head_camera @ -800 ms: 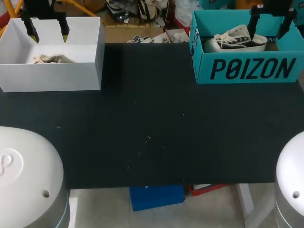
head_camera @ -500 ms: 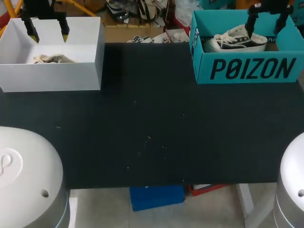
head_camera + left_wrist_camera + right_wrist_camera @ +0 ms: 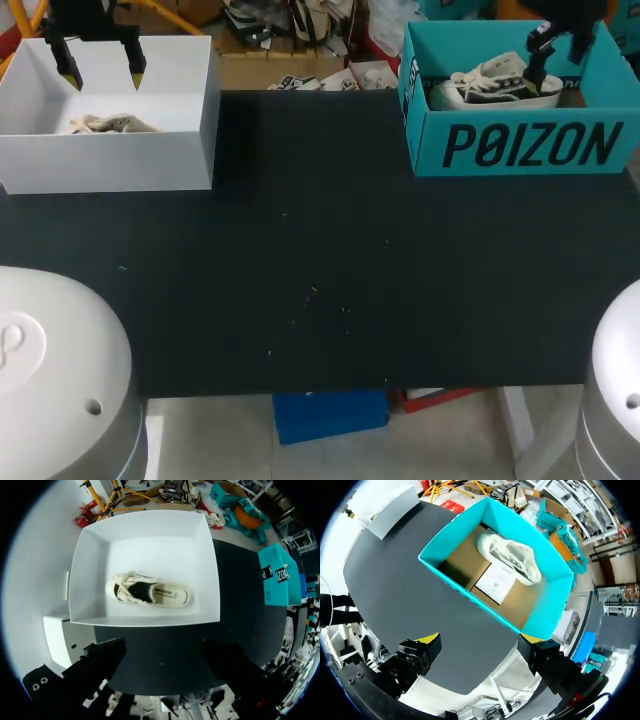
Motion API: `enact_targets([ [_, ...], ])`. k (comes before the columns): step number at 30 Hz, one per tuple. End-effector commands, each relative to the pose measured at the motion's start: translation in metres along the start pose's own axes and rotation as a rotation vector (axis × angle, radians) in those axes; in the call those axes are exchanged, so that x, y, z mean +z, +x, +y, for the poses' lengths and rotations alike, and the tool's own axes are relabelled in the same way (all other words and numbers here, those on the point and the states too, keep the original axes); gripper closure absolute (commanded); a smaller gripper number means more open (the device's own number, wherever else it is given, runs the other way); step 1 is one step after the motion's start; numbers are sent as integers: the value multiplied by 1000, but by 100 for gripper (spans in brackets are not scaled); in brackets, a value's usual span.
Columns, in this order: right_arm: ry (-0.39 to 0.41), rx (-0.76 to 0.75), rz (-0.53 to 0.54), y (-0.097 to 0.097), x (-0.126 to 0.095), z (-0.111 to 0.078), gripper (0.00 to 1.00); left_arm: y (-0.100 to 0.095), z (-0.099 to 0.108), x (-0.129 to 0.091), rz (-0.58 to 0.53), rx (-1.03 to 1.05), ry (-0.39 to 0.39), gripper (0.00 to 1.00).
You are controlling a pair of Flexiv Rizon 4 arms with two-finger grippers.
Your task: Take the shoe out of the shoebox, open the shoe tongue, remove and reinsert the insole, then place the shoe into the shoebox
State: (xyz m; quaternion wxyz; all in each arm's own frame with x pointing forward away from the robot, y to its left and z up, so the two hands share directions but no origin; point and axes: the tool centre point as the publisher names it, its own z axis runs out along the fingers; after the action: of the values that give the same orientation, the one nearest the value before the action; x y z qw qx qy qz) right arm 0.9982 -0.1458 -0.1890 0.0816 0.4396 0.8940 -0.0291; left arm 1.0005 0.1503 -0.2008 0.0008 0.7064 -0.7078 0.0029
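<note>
A white sneaker (image 3: 495,82) with dark trim sits inside the open teal shoebox (image 3: 520,145), laces up.

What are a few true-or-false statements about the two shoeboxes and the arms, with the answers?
1. The white shoebox holds a cream shoe. True.
2. The teal shoebox is empty. False: a white shoe and a paper sheet lie in it.
3. The right jaws are shut on the white shoe. False: they stand open above the teal shoebox, holding nothing.
4. Both shoeboxes stand on the black table. True.
</note>
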Motion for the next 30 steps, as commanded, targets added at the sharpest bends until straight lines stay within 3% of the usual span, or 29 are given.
enact_targets([
  [1,-22,-220,-48,2,2,-2,0,0,0,-1,-2,-1,-2,0],
  [5,-87,-318,-36,-4,7,6,0,0,0,-1,-2,-1,-2,0],
  [13,-119,-509,36,-9,18,27,0,0,0,-1,-2,-1,-2,0],
  [30,-85,-645,32,-44,43,82,0,0,0,-1,-2,-1,-2,0],
])
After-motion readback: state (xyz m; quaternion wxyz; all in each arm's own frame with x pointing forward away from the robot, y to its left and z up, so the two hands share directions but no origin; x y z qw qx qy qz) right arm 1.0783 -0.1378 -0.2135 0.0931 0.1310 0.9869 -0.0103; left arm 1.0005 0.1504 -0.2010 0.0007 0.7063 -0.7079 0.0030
